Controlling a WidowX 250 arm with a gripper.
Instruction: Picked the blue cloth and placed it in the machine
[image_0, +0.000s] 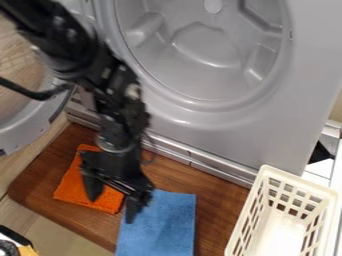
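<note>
Black and jointed, the robot arm hung across the view from 11 o'clock, with a dark cable curving off it at 10 o'clock. Its gripper pointed down at about 7 o'clock. The fingers stood released, spread apart with nothing between them: one was over the orange cloth, the other over the near-upper corner of the blue cloth. Whether either one touched the fabric, I cannot tell.

The blue cloth lay flat at 6 o'clock on the brown wooden surface, outside the machine, running down to the lower edge of the view. Just beside it, at 8 o'clock, the orange cloth lay on the same wood, partly behind the gripper.

Across the top, the grey washing machine had its round opening toward 12 and 1 o'clock. Inside the drum were smooth grey walls with raised and sunken shapes, and a pale round spot toward 12 o'clock. Its door stood open at 9 o'clock, its curved grey rim partly behind the arm.

At 4 o'clock was a cream plastic basket with lattice walls. Its pale bottom showed inside, and darker patches came through the slots. Down in the corner between 7 and 8 o'clock sat a black object with a yellowish part, cut off by the edge.
</note>
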